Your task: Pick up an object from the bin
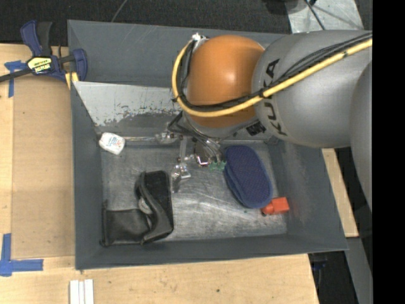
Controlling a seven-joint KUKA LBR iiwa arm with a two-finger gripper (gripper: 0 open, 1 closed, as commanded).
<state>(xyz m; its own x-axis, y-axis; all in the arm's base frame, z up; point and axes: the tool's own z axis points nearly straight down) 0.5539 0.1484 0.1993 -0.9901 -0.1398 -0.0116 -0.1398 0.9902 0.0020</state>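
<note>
Because the orange cover [221,75] overhangs the wrist, hidden: the upper part of the end effector [190,166] and the bin [85,189] floor beneath it.
End effector state: cannot be determined.
End effector position: mid-bin, between the black folded pouch [142,214] at the near-left corner and the blue oval pad [248,177], near both.
Other items: orange block [276,206] just beside the pad's lower end; white packet [112,143] at the far left, print unreadable.
Cut off: arm [316,100], at the picture's right edge.
Writing: "KUKA" on the arm, crossed by a yellow cable [304,75].
</note>
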